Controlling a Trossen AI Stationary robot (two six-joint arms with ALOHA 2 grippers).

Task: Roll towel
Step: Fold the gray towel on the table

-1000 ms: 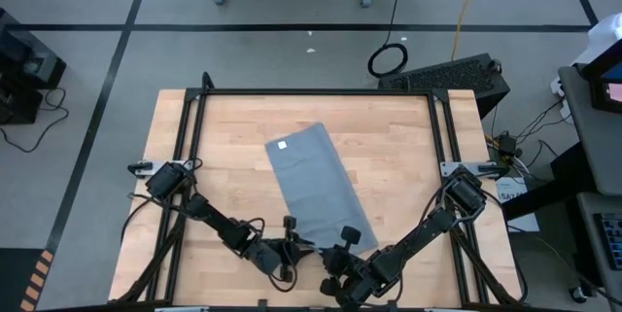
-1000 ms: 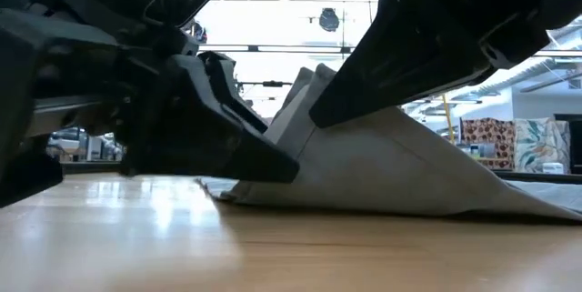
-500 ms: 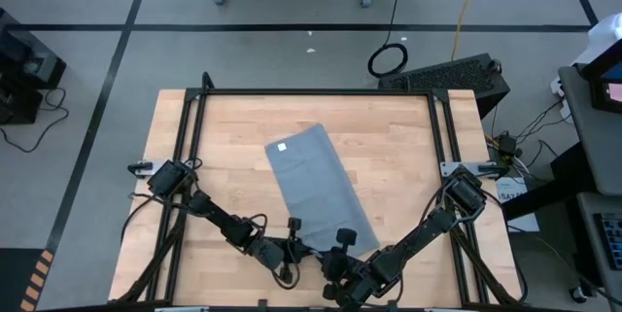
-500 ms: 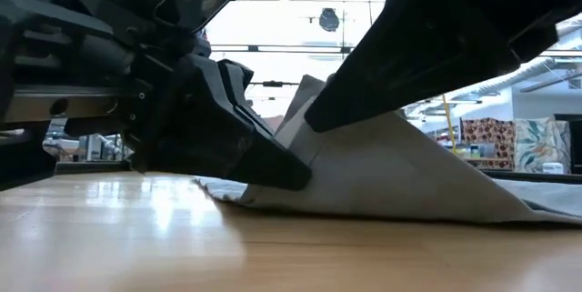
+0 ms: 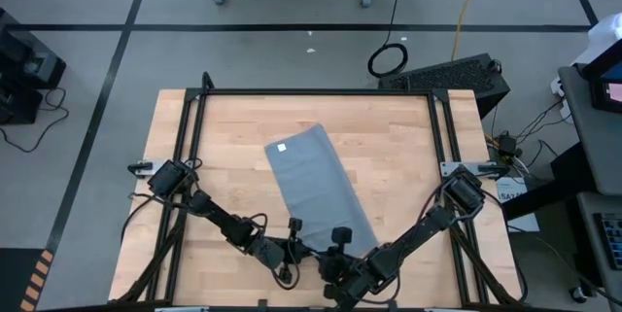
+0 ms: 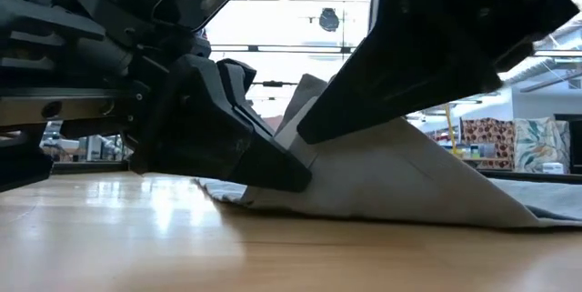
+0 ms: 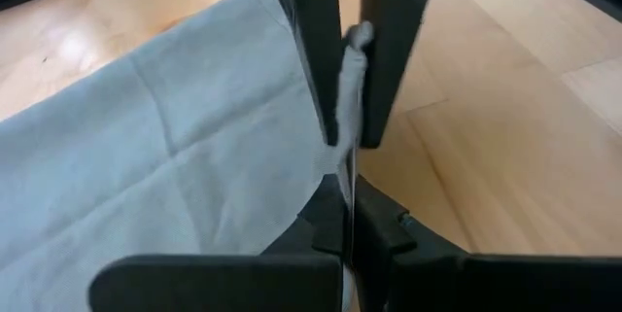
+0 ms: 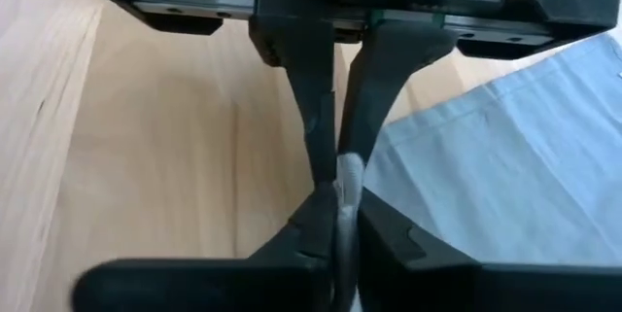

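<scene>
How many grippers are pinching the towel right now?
2. The left gripper is shut on the towel at its near-left corner; the right gripper is shut on the same corner. That corner is lifted off the table.

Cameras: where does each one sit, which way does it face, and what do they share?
High view: overhead, straight down on the table; both arms show.
Low view: tabletop height, level across; both end effectors lift the towel.
Left wrist view: past the left end effector, shut on the towel corner.
Right wrist view: past the right end effector, pinching cloth.
Shared: all four show the towel.
</scene>
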